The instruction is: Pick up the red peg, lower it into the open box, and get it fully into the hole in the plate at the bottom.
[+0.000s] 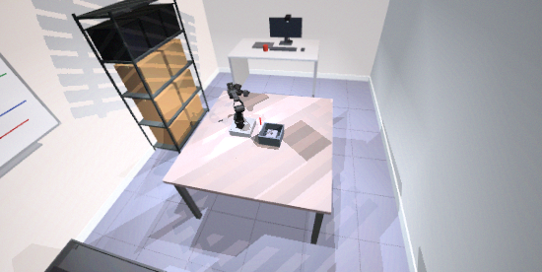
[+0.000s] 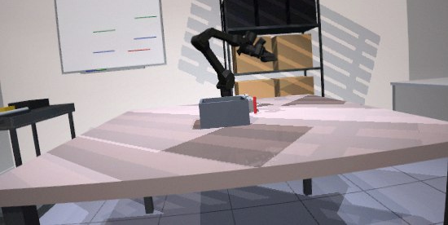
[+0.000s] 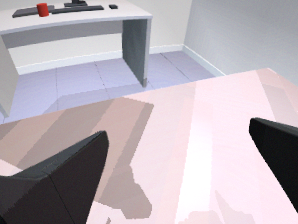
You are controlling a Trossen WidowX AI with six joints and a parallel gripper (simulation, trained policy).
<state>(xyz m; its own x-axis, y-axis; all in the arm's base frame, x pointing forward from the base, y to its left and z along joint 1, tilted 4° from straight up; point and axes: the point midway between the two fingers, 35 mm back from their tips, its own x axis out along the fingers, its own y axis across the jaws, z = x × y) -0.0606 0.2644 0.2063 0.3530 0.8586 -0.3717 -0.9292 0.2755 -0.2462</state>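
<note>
The red peg stands upright on the table, beside the open grey box. The plate shows at the bottom of the box in the top view; its hole is too small to make out. My gripper is open and empty, raised well above the table and away from the peg and box. The wrist view shows the two dark fingers wide apart over the table, with neither peg nor box in it.
The arm's pale base stands on the table close to the peg and box. A black shelf rack stands left of the table. A white desk with a red cup is behind.
</note>
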